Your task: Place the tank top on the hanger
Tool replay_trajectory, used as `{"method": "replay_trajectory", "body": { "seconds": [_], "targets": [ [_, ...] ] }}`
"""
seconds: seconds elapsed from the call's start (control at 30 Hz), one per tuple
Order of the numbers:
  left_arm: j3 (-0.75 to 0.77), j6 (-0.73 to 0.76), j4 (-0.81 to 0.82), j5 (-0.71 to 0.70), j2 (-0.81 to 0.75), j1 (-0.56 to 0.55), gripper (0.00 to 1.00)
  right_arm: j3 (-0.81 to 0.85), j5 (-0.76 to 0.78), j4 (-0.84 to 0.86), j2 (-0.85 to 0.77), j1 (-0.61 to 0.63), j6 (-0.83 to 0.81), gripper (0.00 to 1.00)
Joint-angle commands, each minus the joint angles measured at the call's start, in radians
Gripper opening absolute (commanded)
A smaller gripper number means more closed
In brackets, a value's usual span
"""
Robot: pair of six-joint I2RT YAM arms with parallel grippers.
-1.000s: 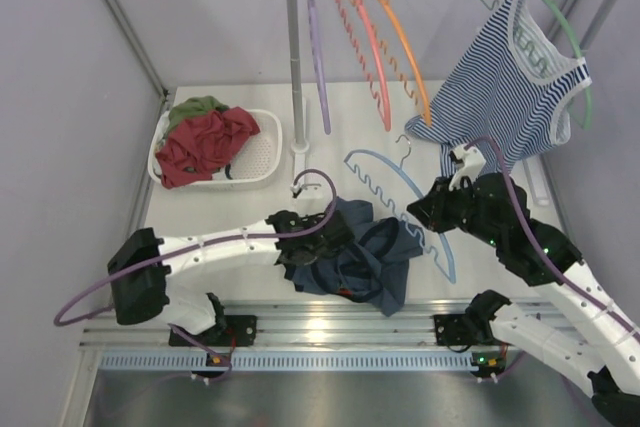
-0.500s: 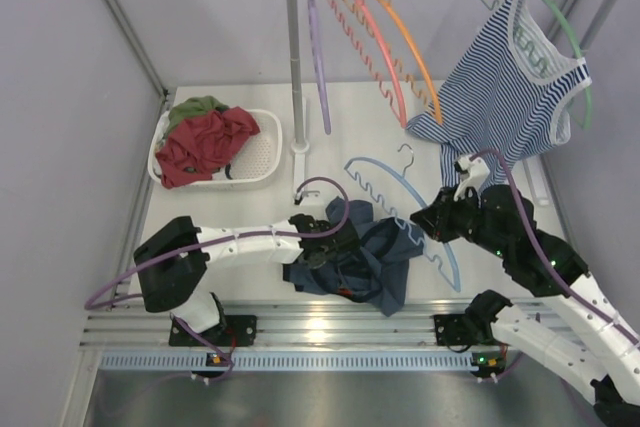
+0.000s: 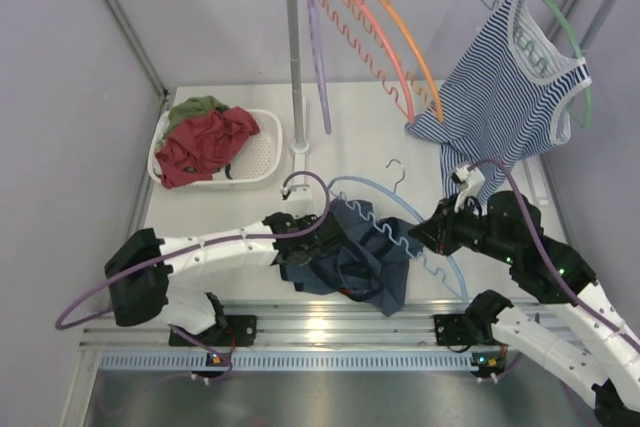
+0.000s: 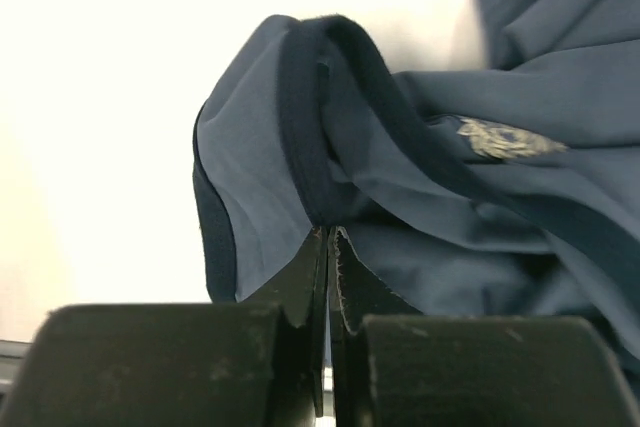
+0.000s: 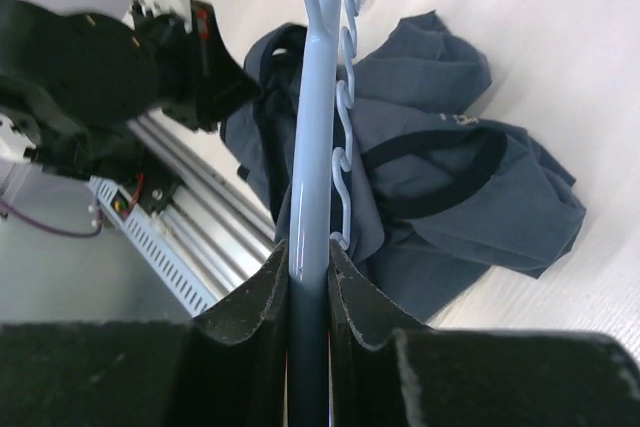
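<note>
Near the front, left claw (image 4: 328,232) pinches the tank top (image 4: 480,207), right claw (image 5: 308,247) pinches the hanger (image 5: 315,127); bunched cloth might snag.

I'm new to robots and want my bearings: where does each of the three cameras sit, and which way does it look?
Top external: above and behind, looking down on the table; shows the left arm and right arm.
Left wrist: on the left arm, looking along the left gripper, shut on the tank top.
Right wrist: on the right arm, looking along the right gripper, shut on the hanger.
Shared: all three see the tank top.
</note>
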Motion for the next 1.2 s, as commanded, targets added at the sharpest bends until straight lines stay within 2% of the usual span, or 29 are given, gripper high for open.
{"method": "replay_trajectory", "body": {
  "seconds": [0.0,0.13,0.53,0.73,1.17],
  "targets": [
    [-0.014,0.02,-0.011,0.009,-0.122,0.005,0.0,0.032,-0.119,-0.005,-0.021,0.01,-0.035,0.0],
    [-0.037,0.041,0.0,0.038,-0.187,0.009,0.0,0.017,-0.224,-0.024,-0.021,0.01,-0.05,0.0],
    [-0.031,0.08,-0.012,0.046,-0.251,0.014,0.0,-0.089,-0.365,0.045,-0.015,0.01,-0.029,0.0],
    [-0.026,0.153,0.018,0.105,-0.292,0.014,0.0,-0.163,-0.434,0.165,0.028,0.01,-0.017,0.0],
    [-0.006,0.301,0.006,0.279,-0.36,0.012,0.0,-0.27,-0.54,0.553,0.153,0.012,0.002,0.0]
  ]
}}
